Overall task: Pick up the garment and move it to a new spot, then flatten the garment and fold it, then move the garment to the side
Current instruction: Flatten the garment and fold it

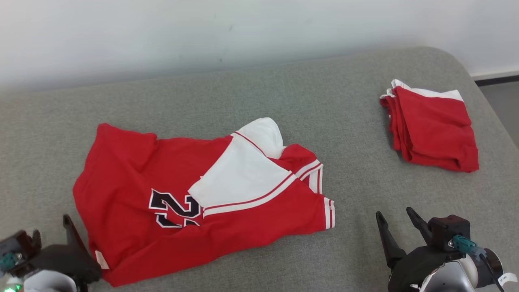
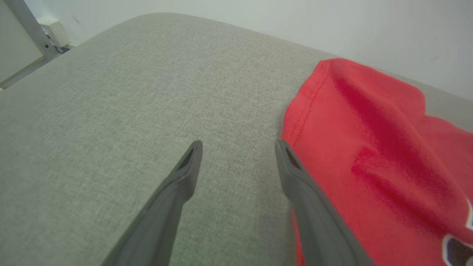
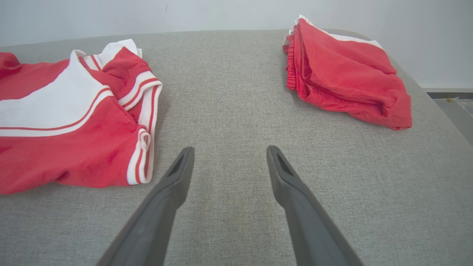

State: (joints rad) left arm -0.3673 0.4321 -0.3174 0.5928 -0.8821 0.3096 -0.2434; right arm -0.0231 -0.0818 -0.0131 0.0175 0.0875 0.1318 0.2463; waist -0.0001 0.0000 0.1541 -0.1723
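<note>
My left tool (image 2: pixel 238 145) and right tool (image 1: pixel 394 214) stand open and empty at either near side of the red jersey (image 1: pixel 134 174), which lies rumpled mid-surface on the grey cushion (image 1: pixel 284 89), positioned, I judge, to pull it flat, well apart from the folded red garment (image 1: pixel 434 129).

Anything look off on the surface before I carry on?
The red jersey lies askew and rumpled: a white panel is flopped over its number, and the right side is bunched. The folded red garment at the far right looks tidy. Nothing spilled or torn.
</note>
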